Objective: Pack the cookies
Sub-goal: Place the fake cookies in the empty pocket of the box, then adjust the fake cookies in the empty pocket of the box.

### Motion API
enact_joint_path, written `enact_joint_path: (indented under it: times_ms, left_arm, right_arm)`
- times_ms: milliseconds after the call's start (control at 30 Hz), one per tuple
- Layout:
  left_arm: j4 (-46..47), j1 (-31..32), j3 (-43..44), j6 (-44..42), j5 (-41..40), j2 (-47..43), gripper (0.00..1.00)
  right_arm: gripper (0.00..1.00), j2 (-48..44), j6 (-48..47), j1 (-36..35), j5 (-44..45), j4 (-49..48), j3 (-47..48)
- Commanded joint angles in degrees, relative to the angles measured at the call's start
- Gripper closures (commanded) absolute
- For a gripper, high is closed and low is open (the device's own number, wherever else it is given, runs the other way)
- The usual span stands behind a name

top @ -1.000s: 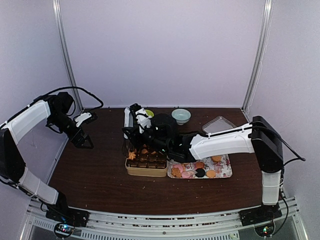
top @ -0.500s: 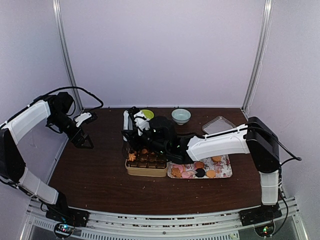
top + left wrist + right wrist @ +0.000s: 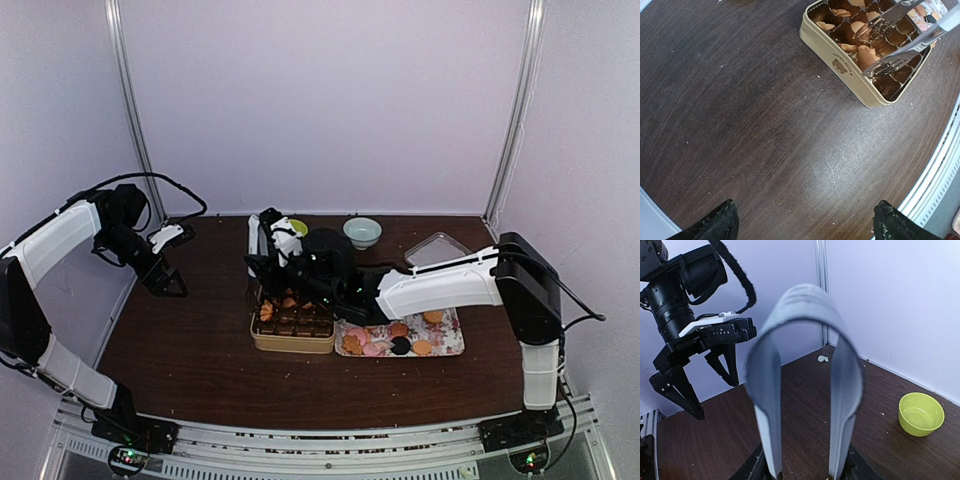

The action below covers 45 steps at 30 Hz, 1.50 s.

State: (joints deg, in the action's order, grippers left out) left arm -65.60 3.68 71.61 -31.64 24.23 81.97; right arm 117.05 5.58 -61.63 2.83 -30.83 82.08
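Mid-tabletop (image 3: 200, 350), silver metal tongs (image 3: 910, 47) are being clasped by right gripper (image 3: 806, 467), best parted low over tan rectangular tin (image 3: 835, 62); left gripper (image 3: 807, 222) gaping.

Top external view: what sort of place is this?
Probably a robot test booth in a lab: plain white panel walls with metal corner posts, and the white-and-black left arm and right arm mounted on a slotted aluminium rail at the dark wooden table edge.

Pale lilac walls (image 3: 320, 100), silver corner posts (image 3: 130, 110), dark wood-grain table (image 3: 200, 350).
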Motion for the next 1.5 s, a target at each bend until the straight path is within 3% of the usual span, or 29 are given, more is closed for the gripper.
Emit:
enact_joint_path:
  times_ms: [0,633,1467]
  left_arm:
    - [0.2,-0.5,1.2,-0.6,1.2,-0.4,0.04]
    - [0.2,-0.5,1.1,-0.9,1.5,-0.2,0.04]
    - [0.1,-0.5,1.1,-1.1,1.0,-0.8,0.04]
  right_arm:
    - [0.54,-2.9,0.3,0.3,-1.5,-3.5,-0.8]
    - [0.71,-6.9,1.8,1.2,0.0,-3.9,-5.6]
    - [0.71,0.3,3.4,1.1,-3.0,-0.3,1.3]
